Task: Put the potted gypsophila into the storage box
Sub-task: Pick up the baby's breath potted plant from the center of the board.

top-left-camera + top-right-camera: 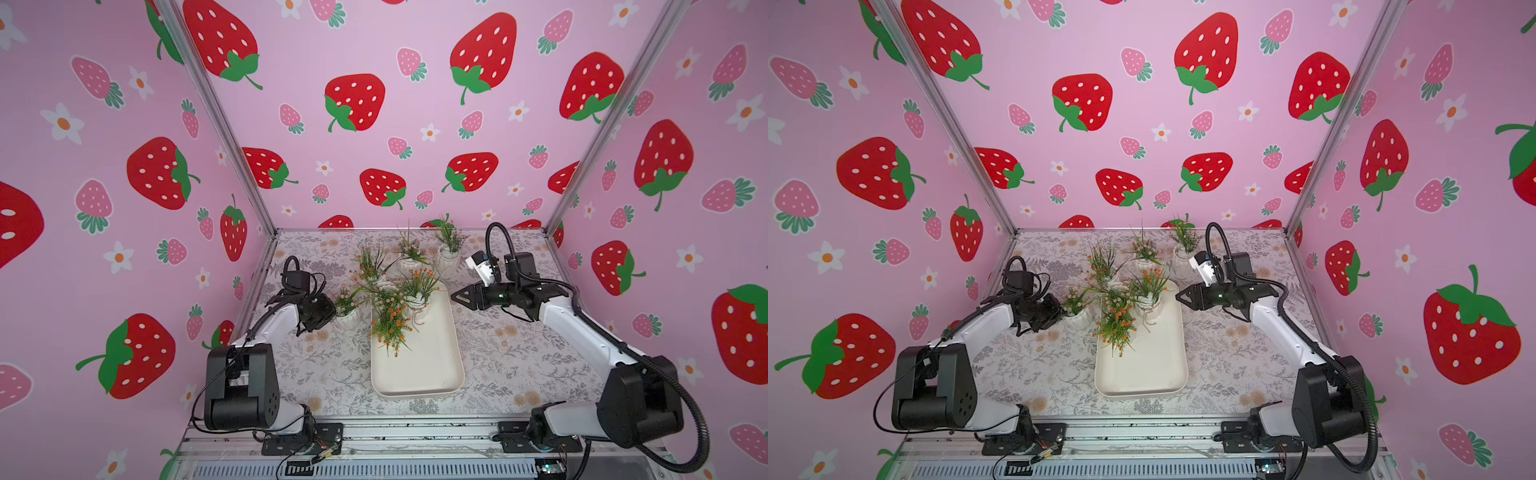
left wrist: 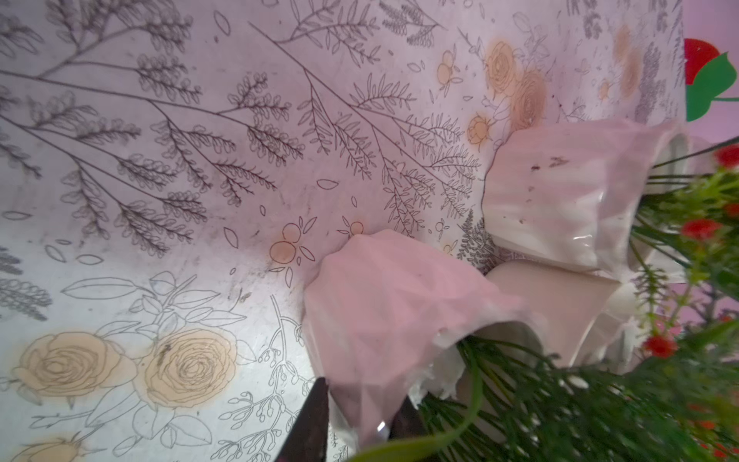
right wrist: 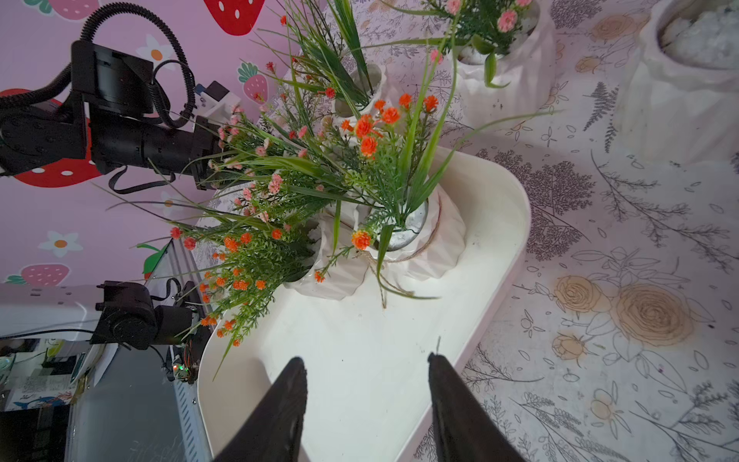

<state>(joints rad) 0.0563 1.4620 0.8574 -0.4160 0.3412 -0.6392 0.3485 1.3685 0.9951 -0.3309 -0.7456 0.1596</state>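
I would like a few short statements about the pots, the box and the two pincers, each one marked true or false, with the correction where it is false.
1. The right pincer is open and holds nothing. True.
2. The storage box is empty. False: an orange-flowered pot stands upright at its far end, with at least one more pot beside it.
3. The left pincer has its fingers on either side of a pink-flowered pot that sits on the table, outside the box. True.
4. Every pot is already inside the box. False: the rearmost pot, for one, stands on the table beyond the box.
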